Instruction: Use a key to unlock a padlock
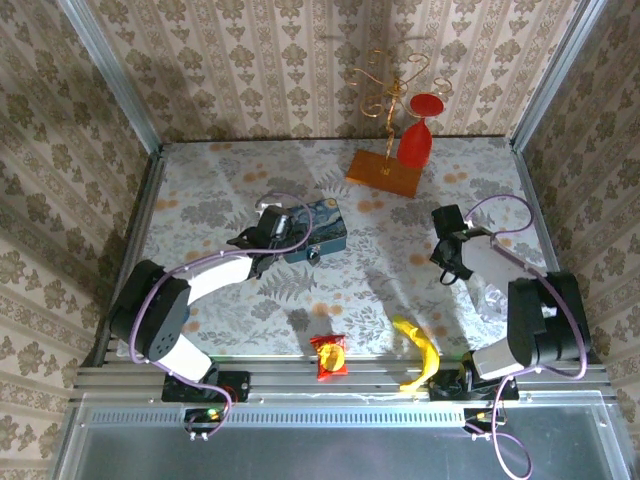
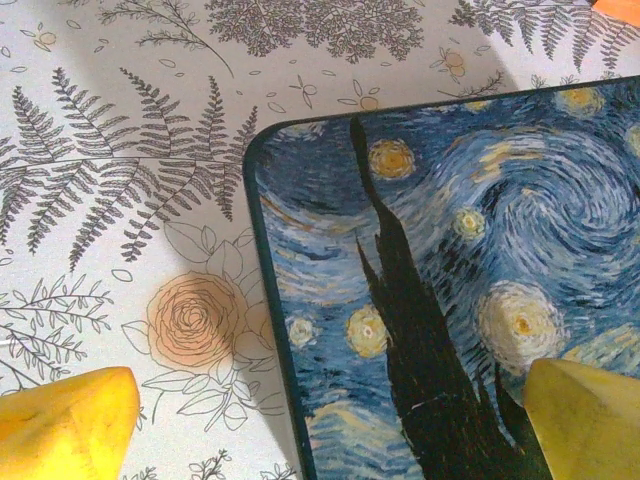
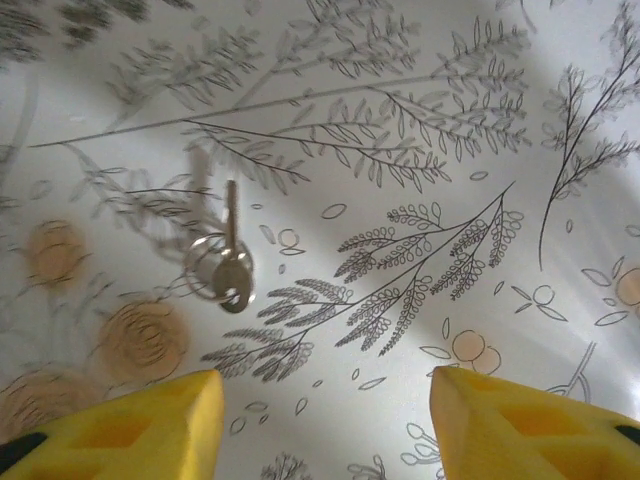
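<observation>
padlock beside the tin, key flat on the table

a tiny dark, silvery padlock (image 1: pixel 315 256) is seen against the near edge of the blue painted tin (image 2: pixel 450 280), too small for detail. the key (image 3: pixel 231 255), on a ring, is laid flat on the patterned table (image 3: pixel 450 120), well apart from the tin. the right gripper (image 3: pixel 325 420) is poised over it, fingers spread, nothing pinched. the left gripper (image 2: pixel 325 425) is spread wide across the tin's corner.
</observation>
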`<act>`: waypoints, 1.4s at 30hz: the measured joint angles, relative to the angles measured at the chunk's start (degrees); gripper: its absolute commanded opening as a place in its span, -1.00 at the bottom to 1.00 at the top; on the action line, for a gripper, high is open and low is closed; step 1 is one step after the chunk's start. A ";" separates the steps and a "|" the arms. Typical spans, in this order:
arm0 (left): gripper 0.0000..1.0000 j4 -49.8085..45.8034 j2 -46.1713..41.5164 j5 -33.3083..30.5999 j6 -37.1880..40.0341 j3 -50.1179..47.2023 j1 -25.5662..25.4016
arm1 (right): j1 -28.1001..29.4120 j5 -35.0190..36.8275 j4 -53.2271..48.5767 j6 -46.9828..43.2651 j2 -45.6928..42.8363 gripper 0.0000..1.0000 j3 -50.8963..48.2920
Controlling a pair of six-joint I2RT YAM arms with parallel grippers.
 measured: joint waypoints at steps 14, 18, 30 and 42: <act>1.00 -0.63 0.42 -0.17 0.00 0.90 0.74 | -1.09 -5.07 4.79 -2.36 9.14 -0.16 5.68; 1.00 -1.84 -1.01 -0.09 0.00 0.85 0.74 | -1.11 -5.57 4.83 -2.34 9.38 -0.19 5.68; 1.00 -3.69 -9.05 0.11 0.00 -0.57 0.92 | -1.79 -6.16 5.90 -2.29 10.10 -0.33 5.66; 1.00 -4.76 -13.22 0.04 -0.22 -2.75 1.16 | -2.21 -6.78 7.30 -2.29 10.03 -0.53 4.72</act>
